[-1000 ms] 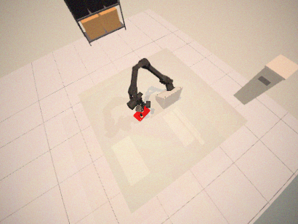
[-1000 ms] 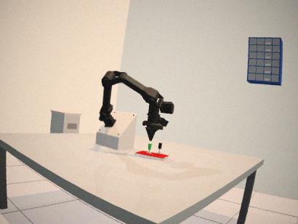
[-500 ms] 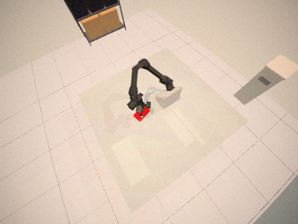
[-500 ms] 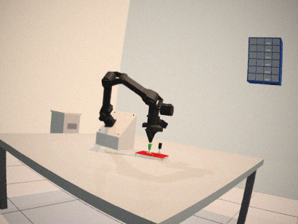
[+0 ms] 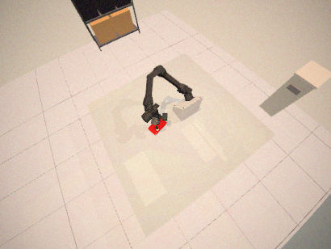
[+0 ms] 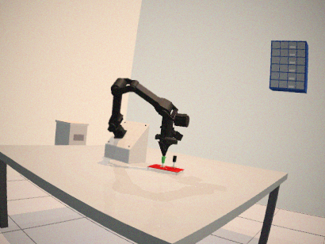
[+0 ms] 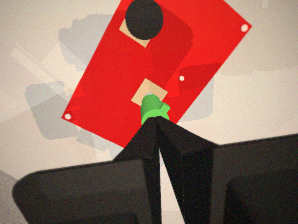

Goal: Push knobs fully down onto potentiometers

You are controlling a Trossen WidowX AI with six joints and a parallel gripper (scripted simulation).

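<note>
The red circuit board [image 5: 152, 129] [image 6: 154, 166] [image 7: 100, 90] stands low over the table. The green knob [image 6: 163, 159] [image 7: 151, 105] is upright, with pale shaft showing below it. The black knob [image 5: 157, 128] [image 6: 174, 158] [image 7: 144, 19] stands beside it, also high on its shaft with a gap above the board. My gripper [image 6: 164, 155] [image 7: 154, 123] is shut, with nothing between the fingers. It points down, its tips at the top of the green knob, touching it or nearly so. The tips hide part of the knob's top in the wrist view; exact contact cannot be told.
A grey sloped box [image 5: 188, 108] [image 6: 128, 147] carries the arm's base, behind the board. The table's edge [image 6: 234, 206] shows at the front right. A shelf rack [image 5: 114, 29] and a blue drawer cabinet [image 6: 288, 66] are far away.
</note>
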